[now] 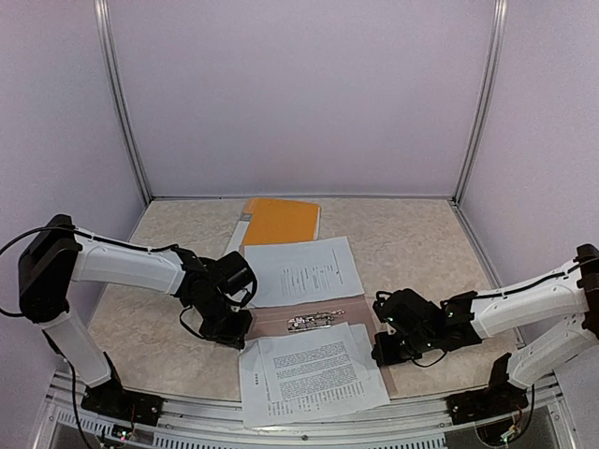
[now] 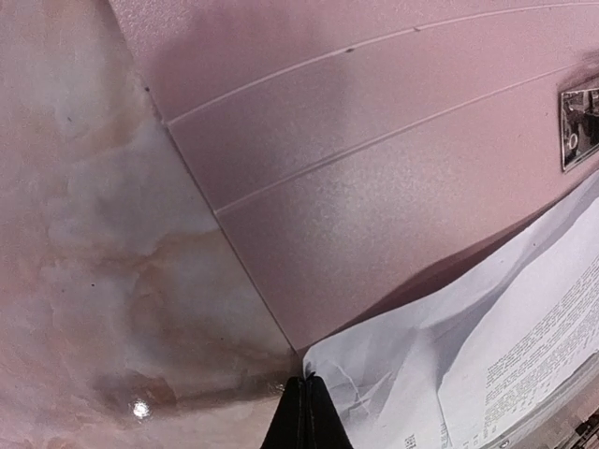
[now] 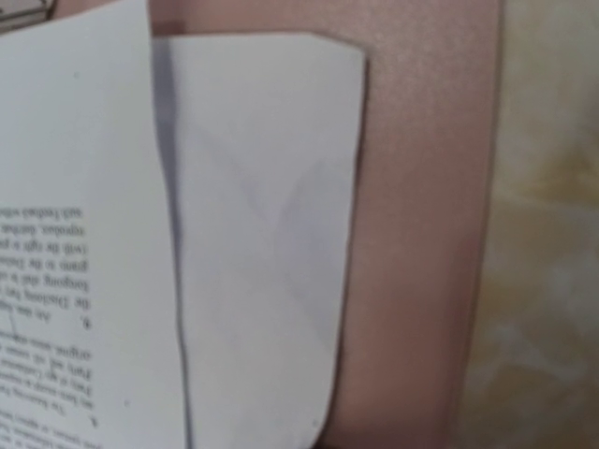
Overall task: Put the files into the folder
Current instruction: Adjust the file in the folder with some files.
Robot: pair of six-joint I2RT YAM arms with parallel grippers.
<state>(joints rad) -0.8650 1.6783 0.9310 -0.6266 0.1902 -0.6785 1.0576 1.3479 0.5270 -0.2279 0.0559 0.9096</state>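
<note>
A taupe folder lies open mid-table, its metal clip along the spine. One printed white file sheet rests on its far half. More files lie stacked on the near half, overhanging the table's front edge. My left gripper is at that stack's left far corner. In the left wrist view its black fingers are shut, pinching the creased corner of the files over the folder. My right gripper sits shut at the stack's right edge; the right wrist view shows only files, folder and table.
An orange folder lies at the back of the marbled table. Metal frame posts and pale walls close in the back and sides. The clip shows at the right edge of the left wrist view.
</note>
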